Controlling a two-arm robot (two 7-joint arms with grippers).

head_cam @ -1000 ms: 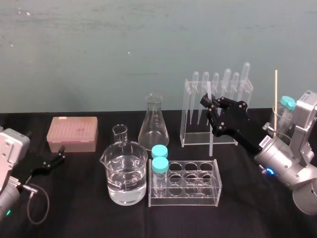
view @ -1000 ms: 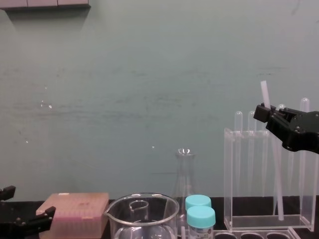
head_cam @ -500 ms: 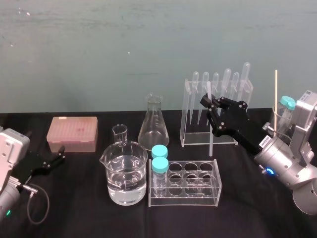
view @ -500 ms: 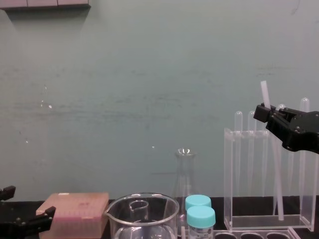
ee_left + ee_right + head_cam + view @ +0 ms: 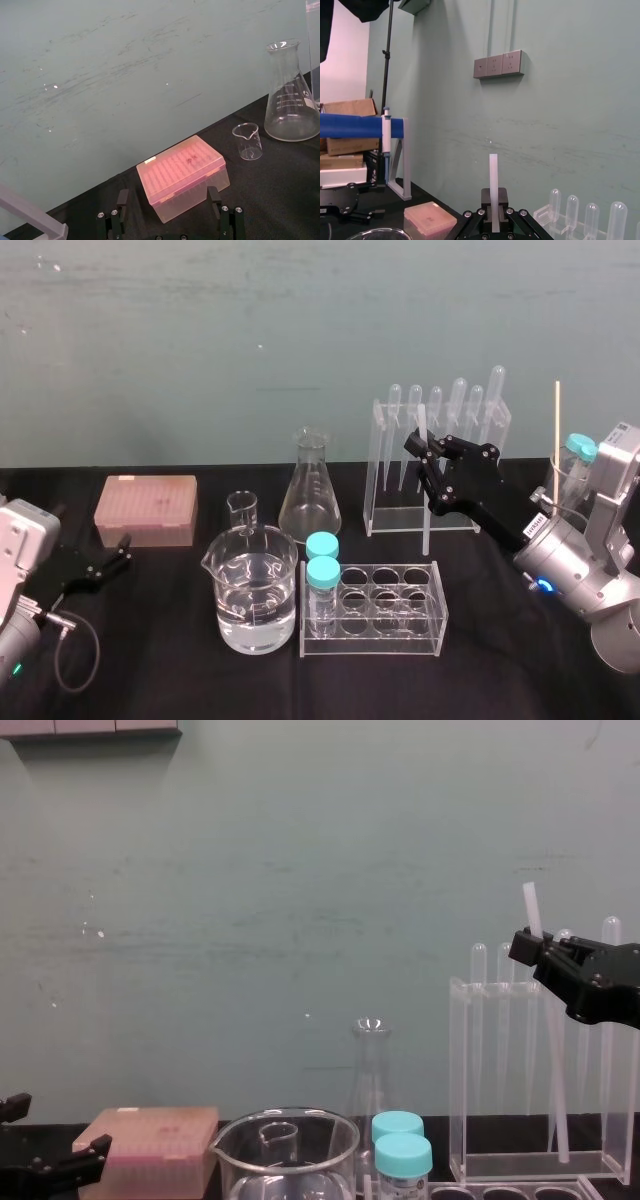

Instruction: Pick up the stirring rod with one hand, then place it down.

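The right end effector (image 5: pixel 530 948) hides a stretch of the stirring rod (image 5: pixel 555 1090) near its top.

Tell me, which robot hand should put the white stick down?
The right one, probably. The right gripper is shut on the stirring rod, holding it nearly upright by the pipette rack. The left gripper sits open far off, beside the pink box.

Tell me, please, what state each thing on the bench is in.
stirring rod: near upright, gripped near its top
right gripper: fingers shut on the rod
left gripper: open, parked at far left
large beaker: part full of clear liquid
conical flask: upright, empty
teal-capped vials: capped, standing in tube rack
pink tip box: lid shut
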